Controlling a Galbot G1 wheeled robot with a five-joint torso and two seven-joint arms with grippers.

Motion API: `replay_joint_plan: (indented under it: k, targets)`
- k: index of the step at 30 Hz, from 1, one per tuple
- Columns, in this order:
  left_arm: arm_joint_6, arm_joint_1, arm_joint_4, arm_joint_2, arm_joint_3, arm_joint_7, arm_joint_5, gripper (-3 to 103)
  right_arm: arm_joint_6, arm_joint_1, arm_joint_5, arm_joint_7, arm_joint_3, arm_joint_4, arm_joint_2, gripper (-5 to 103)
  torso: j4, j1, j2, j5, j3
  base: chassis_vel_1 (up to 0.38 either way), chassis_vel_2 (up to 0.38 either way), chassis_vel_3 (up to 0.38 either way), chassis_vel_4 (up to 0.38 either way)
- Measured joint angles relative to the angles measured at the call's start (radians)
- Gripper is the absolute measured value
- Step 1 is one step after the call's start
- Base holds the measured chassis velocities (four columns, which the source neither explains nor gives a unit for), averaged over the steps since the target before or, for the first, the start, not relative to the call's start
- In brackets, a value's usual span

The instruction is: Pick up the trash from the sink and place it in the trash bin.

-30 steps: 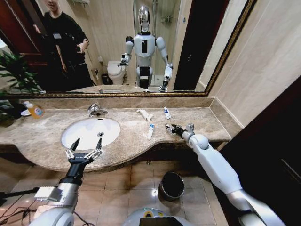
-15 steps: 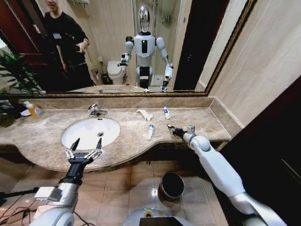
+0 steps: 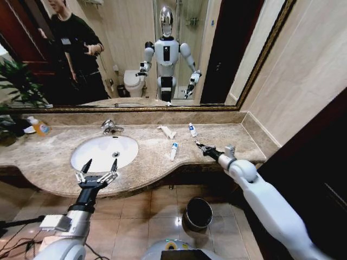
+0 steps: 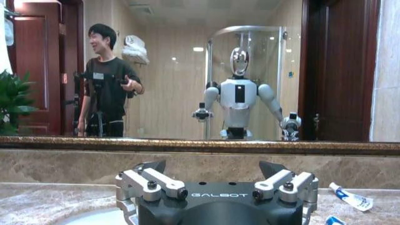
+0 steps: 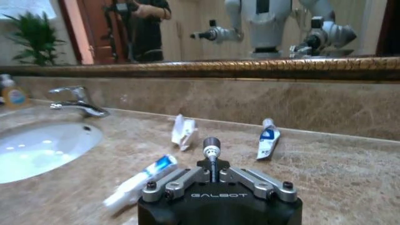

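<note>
The white sink lies in the beige counter with nothing in the basin. Trash lies on the counter to its right: a blue-capped white tube, a second tube and a white packet. My right gripper hovers just right of them, shut, with a small thin thing with a white neck and a dark cap between its fingertips. The right wrist view looks over the right gripper at the tube, the packet and the far tube. My left gripper stands open at the counter's front edge below the sink. The trash bin stands on the floor.
A chrome tap stands behind the basin and an orange soap bottle at the far left of the counter. A wide mirror runs along the back wall. A tiled wall closes off the counter's right end.
My right arm has drawn back to the right, and its shut gripper has shifted slightly right, away from the tubes. The left arm has not moved.
</note>
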Motion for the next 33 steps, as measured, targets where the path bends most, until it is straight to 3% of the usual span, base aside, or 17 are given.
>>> replay_joint_plan:
  k: [9,11,12,15,22,27,33]
  targets:
    - [0.0,0.0,0.0,0.0,0.0,0.0,0.0,100,0.033,-0.202,-0.034,-0.109,0.085,0.093,0.006,3,0.0002,0.0,0.0,0.0002,0.0,0.0,0.0,0.0,0.0]
    - [0.0,0.0,0.0,0.0,0.0,0.0,0.0,100,0.118,-0.264,-0.072,-0.178,0.095,0.097,0.03,3,0.0001,0.0,0.0,0.0002,0.0,0.0,0.0,0.0,0.0]
    - [0.0,0.0,0.0,0.0,0.0,0.0,0.0,100,0.118,-0.264,-0.072,-0.178,0.095,0.097,0.03,3,0.0001,0.0,0.0,0.0002,0.0,0.0,0.0,0.0,0.0]
    - [0.0,0.0,0.0,0.0,0.0,0.0,0.0,100,0.221,-0.314,-0.133,-0.296,0.115,0.078,0.077,3,0.0002,0.0,0.0,0.0004,0.0,0.0,0.0,0.0,0.0]
    - [0.0,0.0,0.0,0.0,0.0,0.0,0.0,100,0.247,-0.382,-0.175,-0.345,0.139,0.08,0.138,3,0.0002,0.0,0.0,0.0001,0.0,0.0,0.0,0.0,0.0]
    - [0.0,0.0,0.0,0.0,0.0,0.0,0.0,100,0.292,-0.461,-0.252,-0.34,0.147,0.078,0.208,3,0.0002,0.0,0.0,-0.0001,0.0,0.0,0.0,0.0,0.0]
    - [0.0,0.0,0.0,0.0,0.0,0.0,0.0,100,0.296,-0.492,-0.318,-0.334,0.146,0.056,0.249,3,0.0002,0.0,0.0,0.0001,0.0,0.0,0.0,0.0,0.0]
